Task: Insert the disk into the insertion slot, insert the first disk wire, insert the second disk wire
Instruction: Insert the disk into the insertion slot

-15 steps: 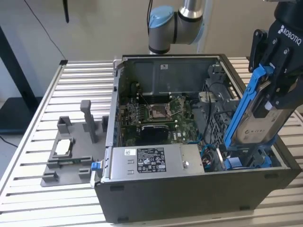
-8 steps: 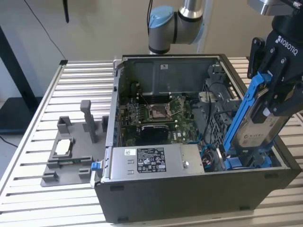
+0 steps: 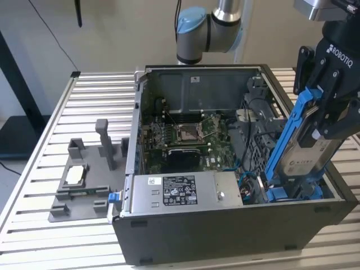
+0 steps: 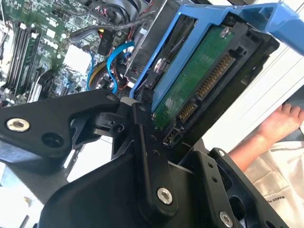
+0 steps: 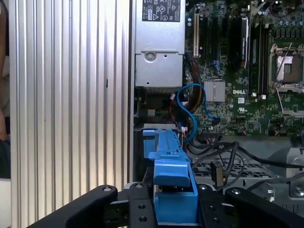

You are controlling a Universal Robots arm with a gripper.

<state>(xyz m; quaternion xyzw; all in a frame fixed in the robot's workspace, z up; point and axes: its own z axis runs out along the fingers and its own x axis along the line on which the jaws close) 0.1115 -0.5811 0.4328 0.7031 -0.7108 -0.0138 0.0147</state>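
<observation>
- Claw [image 3: 325, 118]: clamped on the disk [image 3: 306, 152], gripping it across its upper half.
- Disk, in its blue carrier [image 5: 171, 166]: tilted, with its lower end at the mouth of the insertion slot [image 3: 256, 152] and its upper end leaning toward the exterior view's right.
- In the second wrist view, the disk's green circuit board [image 4: 199, 80] faces the camera.
- Blue cable [image 5: 190, 102]: curled loosely inside the computer case [image 3: 225, 233], near the power-supply box [image 3: 174, 191].
- The case stands on the slatted counter [image 3: 56, 236].
- A person's hand [image 4: 280, 121] lies beyond the disk.
</observation>
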